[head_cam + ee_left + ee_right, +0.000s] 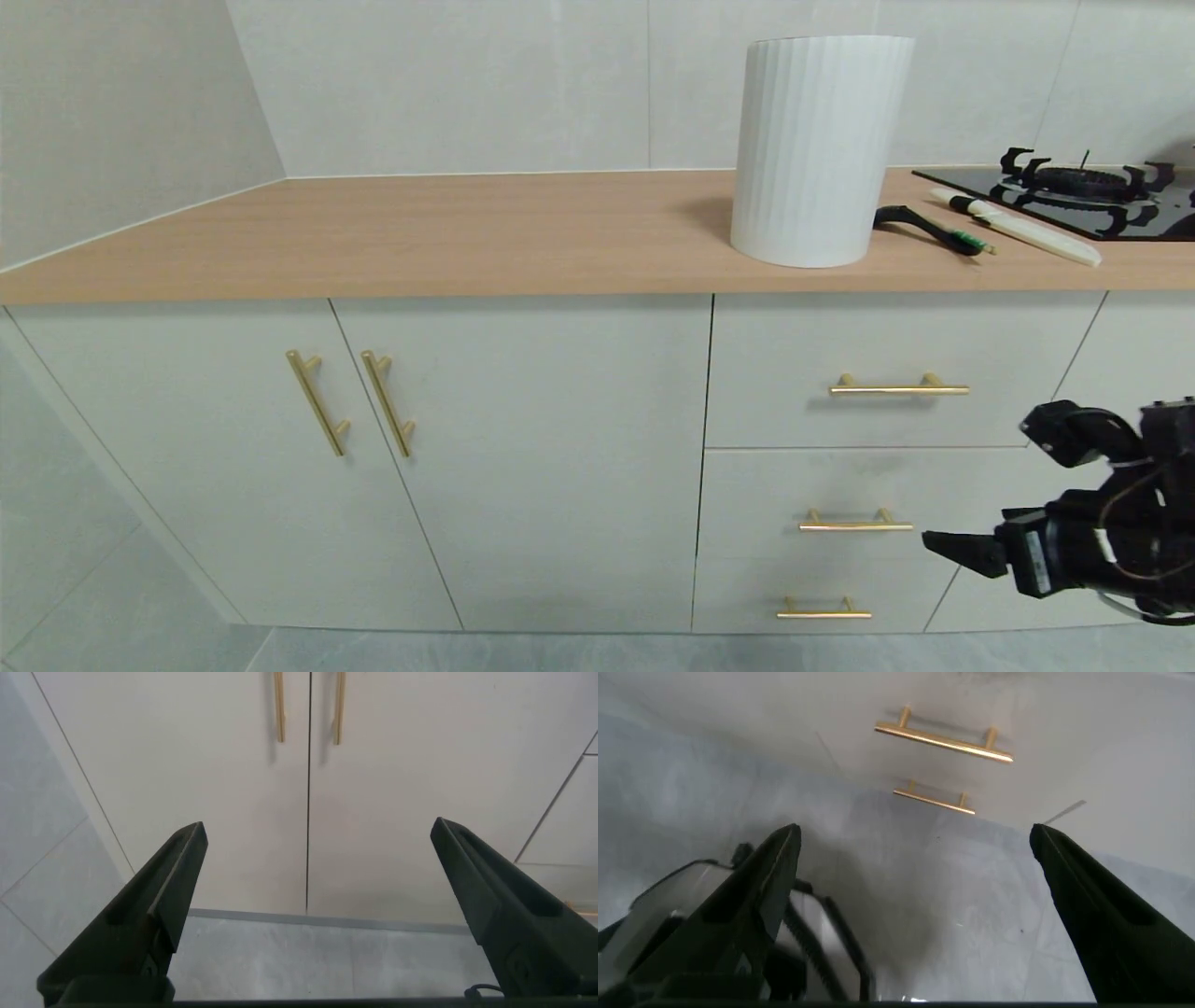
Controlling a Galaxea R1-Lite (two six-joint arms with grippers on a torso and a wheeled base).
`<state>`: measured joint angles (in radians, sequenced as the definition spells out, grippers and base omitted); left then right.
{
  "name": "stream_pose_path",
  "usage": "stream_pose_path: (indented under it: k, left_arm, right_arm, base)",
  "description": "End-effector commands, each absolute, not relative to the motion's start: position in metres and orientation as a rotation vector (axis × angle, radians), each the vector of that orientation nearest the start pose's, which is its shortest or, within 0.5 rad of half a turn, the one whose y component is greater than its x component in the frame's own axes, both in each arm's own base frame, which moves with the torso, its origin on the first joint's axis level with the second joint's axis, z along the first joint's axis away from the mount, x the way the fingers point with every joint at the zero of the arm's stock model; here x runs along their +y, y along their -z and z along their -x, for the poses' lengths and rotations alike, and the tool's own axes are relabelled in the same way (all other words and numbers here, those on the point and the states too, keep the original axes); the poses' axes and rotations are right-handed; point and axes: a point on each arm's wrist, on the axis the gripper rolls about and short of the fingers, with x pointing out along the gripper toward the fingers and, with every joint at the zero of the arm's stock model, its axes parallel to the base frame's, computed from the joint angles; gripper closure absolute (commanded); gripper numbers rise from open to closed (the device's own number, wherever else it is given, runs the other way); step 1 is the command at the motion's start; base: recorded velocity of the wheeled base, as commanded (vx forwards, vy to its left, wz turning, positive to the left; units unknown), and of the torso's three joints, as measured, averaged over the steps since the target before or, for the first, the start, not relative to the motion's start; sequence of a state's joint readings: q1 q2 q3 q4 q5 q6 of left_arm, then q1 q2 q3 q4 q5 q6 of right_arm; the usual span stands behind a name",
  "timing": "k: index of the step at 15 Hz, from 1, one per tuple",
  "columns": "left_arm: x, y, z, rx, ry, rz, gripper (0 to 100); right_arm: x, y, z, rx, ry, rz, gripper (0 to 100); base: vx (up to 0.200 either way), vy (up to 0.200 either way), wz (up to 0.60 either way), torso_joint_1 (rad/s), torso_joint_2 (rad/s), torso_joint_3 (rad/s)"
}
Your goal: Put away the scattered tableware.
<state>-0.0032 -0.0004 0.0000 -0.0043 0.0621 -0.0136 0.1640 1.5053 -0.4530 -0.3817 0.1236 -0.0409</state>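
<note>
On the wooden countertop (420, 233) stands a tall white ribbed container (820, 149). Just right of it lie a black-handled utensil (929, 231) with a green end and a long white knife (1022, 229), side by side. My right gripper (980, 485) hangs open low at the right, in front of the drawers and well below the counter; in its wrist view the right gripper (915, 835) holds nothing and faces the floor and the lower drawers. My left gripper (318, 829) is open and empty, facing the double cabinet doors (308, 793).
A black gas hob (1083, 191) sits at the counter's far right, close to the knife. Under the counter are two doors with gold handles (317, 403) and a stack of three drawers with gold handles (899, 387). Grey tiled floor (121, 625) lies below.
</note>
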Motion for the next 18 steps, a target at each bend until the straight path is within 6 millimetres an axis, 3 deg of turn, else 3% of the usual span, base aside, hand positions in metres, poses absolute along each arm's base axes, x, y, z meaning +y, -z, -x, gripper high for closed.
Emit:
stream_pose_path:
  k: [1,6,8,18]
  left_arm:
    - [0.001,-0.076,0.023,-0.005,-0.06,0.014,0]
    - [0.001,-0.076,0.023,-0.005,-0.06,0.014,0]
    - [0.001,-0.076,0.023,-0.005,-0.06,0.014,0]
    - [0.001,-0.076,0.023,-0.005,-0.06,0.014,0]
  right_arm:
    - [0.05,-0.054,-0.251,0.825,-0.287,0.039,0]
    - [0.057,0.014,-0.285,0.678,-0.131,0.016,0]
    - [0.057,0.026,-0.293,0.605,-0.096,0.004,0]
    - [0.06,0.046,-0.329,0.508,0.018,-0.031,0]
  base:
    - [0.0,0.0,0.0,0.0,0.0,0.0]
    - [0.0,0.0,0.0,0.0,0.0,0.0]
    - [0.0,0.0,0.0,0.0,0.0,0.0]
    - [0.0,0.0,0.0,0.0,0.0,0.0]
